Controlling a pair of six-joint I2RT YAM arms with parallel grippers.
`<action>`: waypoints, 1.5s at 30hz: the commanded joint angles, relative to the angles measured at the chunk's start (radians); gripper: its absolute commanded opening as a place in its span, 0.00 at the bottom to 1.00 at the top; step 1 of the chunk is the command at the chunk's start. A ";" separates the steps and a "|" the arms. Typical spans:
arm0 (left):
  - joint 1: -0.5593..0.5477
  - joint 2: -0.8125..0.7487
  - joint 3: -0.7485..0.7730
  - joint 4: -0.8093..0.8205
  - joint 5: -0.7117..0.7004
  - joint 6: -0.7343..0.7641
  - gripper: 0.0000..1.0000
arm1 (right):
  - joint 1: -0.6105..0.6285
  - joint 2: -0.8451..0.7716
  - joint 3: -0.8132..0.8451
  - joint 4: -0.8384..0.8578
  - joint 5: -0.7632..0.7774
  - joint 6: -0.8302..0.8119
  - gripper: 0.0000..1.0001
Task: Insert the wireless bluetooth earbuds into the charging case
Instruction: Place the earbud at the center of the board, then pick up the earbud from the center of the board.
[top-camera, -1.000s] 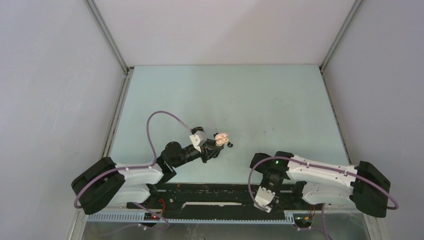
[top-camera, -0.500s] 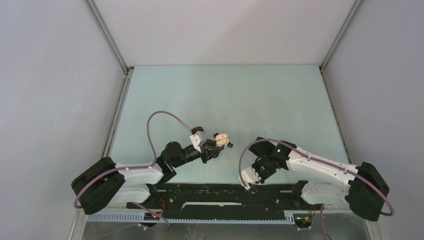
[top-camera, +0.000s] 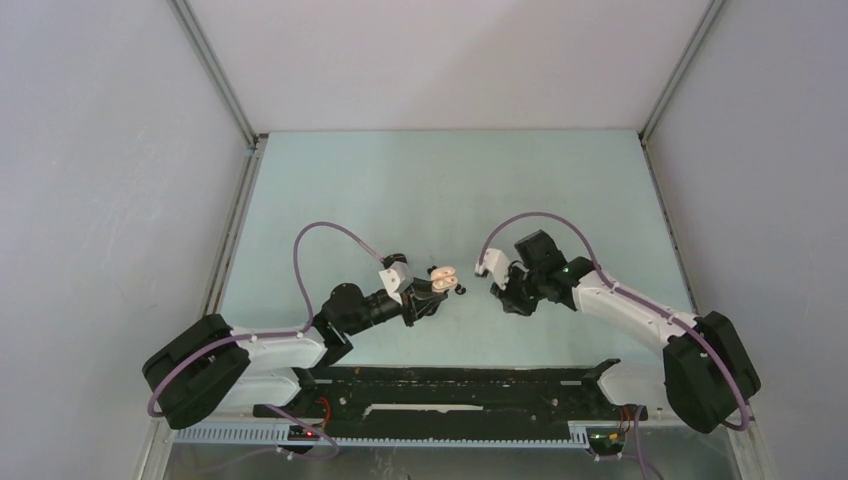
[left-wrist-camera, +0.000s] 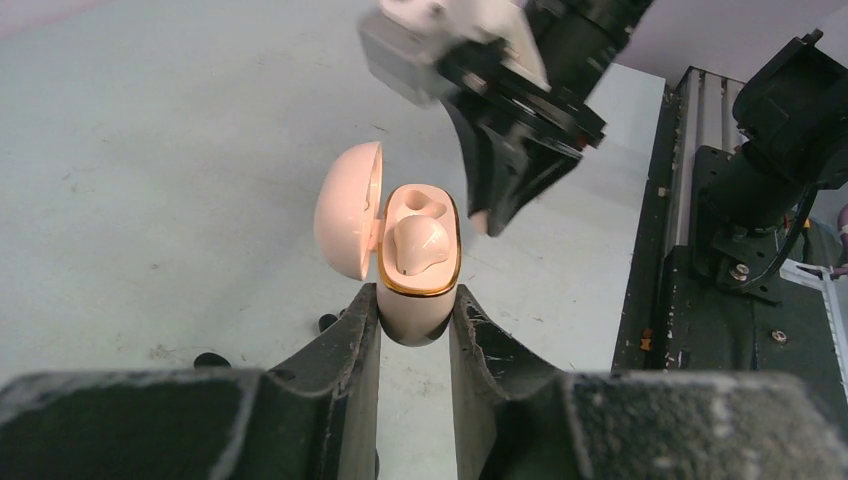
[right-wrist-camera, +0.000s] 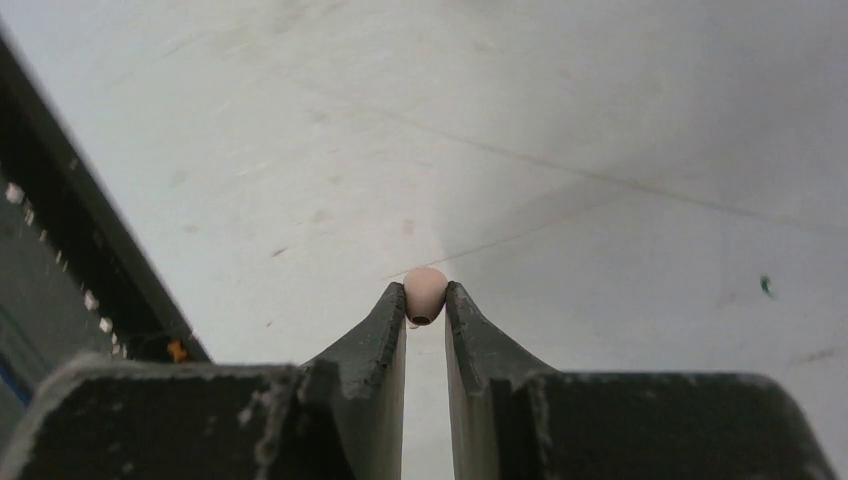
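My left gripper (left-wrist-camera: 415, 302) is shut on the charging case (left-wrist-camera: 418, 310), a pinkish-beige pebble with a gold rim, held upright above the table. Its lid (left-wrist-camera: 345, 222) hangs open to the left, and one beige earbud (left-wrist-camera: 420, 245) sits in a socket. In the top view the case (top-camera: 443, 278) lies just left of my right gripper (top-camera: 498, 291). That right gripper (right-wrist-camera: 425, 296) is shut on a small beige earbud (right-wrist-camera: 425, 288) pinched at its fingertips. The left wrist view shows the right gripper (left-wrist-camera: 487, 212) pointing down just right of the open case, apart from it.
Two tiny glossy black pieces (left-wrist-camera: 210, 358) (left-wrist-camera: 327, 322) lie on the pale table (top-camera: 450, 190) beside my left fingers. A black rail (top-camera: 450, 380) runs along the near edge. Grey walls enclose the table on three sides.
My right arm has swung up from the near rail toward the case, carrying the beige earbud. The left arm and the case have stayed still.
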 joint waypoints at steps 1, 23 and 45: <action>-0.005 -0.029 0.031 0.024 -0.027 -0.001 0.00 | -0.122 0.042 0.030 0.152 -0.007 0.290 0.08; -0.004 -0.053 0.025 0.000 -0.038 0.014 0.00 | -0.249 0.191 0.019 0.286 0.178 0.526 0.36; -0.008 -0.036 0.037 -0.010 -0.032 0.015 0.00 | -0.302 0.165 0.131 0.157 0.056 0.399 0.56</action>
